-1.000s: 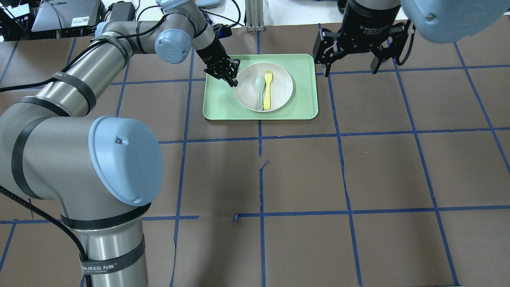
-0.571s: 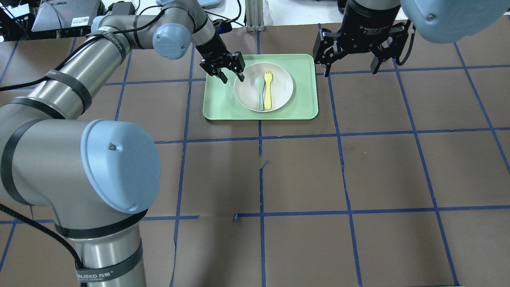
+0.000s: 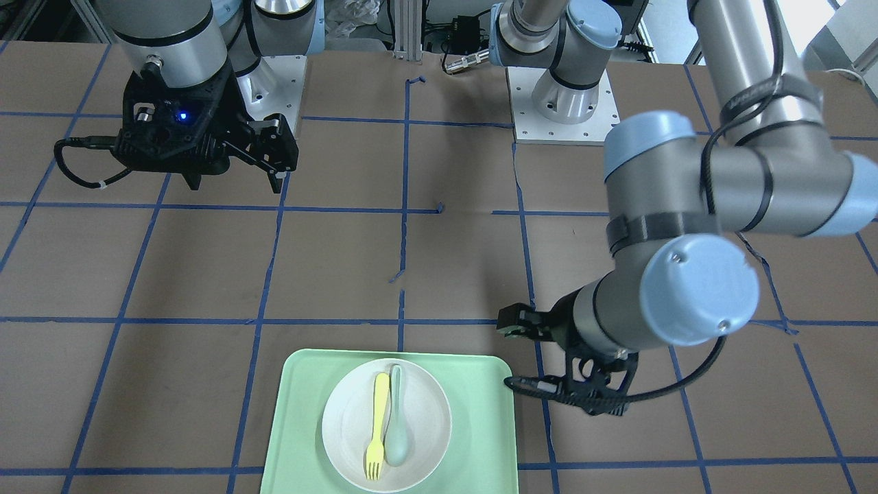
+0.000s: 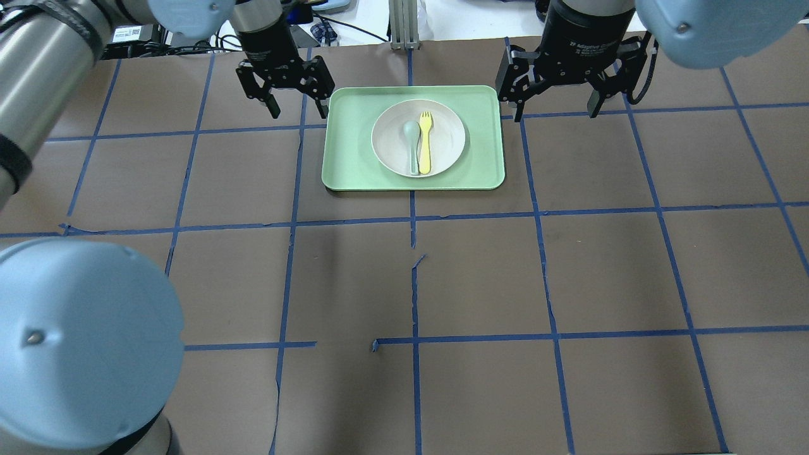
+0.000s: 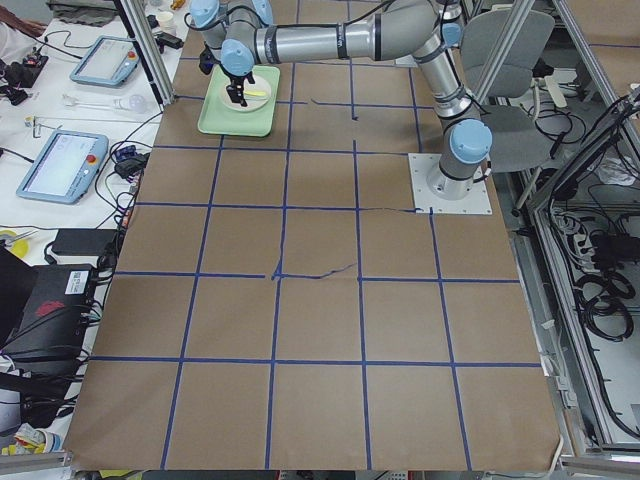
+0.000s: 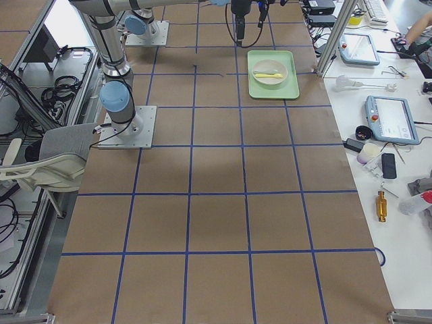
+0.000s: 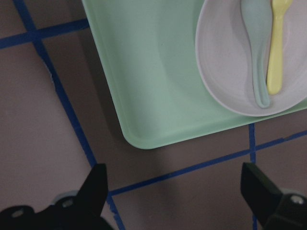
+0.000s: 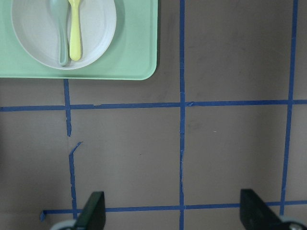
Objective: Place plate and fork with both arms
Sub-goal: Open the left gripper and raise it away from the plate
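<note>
Left gripper [image 4: 297,107] and right gripper [image 4: 556,112] wide open, empty. Fork [image 4: 426,142] lies against spoon [image 4: 412,142] on plate [image 4: 452,136]: a pinch may snag both.

silver-grey tubular left arm [image 3: 754,171] and right arm [image 3: 164,34], round pale-blue caps [image 3: 693,288] at the joints, small screws [image 3: 676,257] in them. black straps [image 3: 651,226] and a black cable [image 3: 679,389] along the left. black two-finger left gripper [image 4: 298,109] and right gripper [image 4: 556,112]; white "adaptive" lettering [image 4: 591,44] and a blue light [image 3: 182,115] on the right.
</note>
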You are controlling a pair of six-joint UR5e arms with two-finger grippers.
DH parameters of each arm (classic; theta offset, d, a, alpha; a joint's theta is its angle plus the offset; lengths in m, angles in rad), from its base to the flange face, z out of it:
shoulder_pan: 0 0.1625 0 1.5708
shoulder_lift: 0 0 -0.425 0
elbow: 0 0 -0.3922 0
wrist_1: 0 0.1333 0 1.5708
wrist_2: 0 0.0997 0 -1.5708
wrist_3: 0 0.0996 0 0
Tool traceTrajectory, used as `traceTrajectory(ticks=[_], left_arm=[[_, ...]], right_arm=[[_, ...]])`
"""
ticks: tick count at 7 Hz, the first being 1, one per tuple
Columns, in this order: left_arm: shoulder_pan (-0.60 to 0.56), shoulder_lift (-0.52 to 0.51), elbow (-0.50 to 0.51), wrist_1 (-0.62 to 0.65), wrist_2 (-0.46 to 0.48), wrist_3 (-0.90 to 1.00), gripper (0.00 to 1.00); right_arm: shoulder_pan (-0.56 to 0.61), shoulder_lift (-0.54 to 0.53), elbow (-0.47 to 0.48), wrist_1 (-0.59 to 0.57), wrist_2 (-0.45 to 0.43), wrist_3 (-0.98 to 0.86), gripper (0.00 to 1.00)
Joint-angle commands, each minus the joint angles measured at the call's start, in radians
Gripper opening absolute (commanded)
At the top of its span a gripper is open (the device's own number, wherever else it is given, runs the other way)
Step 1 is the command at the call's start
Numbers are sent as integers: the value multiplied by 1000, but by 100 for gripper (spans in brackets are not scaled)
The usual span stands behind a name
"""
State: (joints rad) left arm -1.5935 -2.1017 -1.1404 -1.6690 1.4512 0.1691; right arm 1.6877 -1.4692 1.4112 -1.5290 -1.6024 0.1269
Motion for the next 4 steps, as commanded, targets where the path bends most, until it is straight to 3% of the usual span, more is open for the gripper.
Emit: traceTrajectory(ticks=[1,3,4], left_arm=[[47,211,-148,-20,14,-16,100],[50,393,-287,-29,32,-105,100],[46,461,-388,-6,56,-134,100]], right_arm=[[1,9,-3,-13,8,7,100],[15,148,-41,-247,39,34,100],[17,214,-81,-278,45,36,100]])
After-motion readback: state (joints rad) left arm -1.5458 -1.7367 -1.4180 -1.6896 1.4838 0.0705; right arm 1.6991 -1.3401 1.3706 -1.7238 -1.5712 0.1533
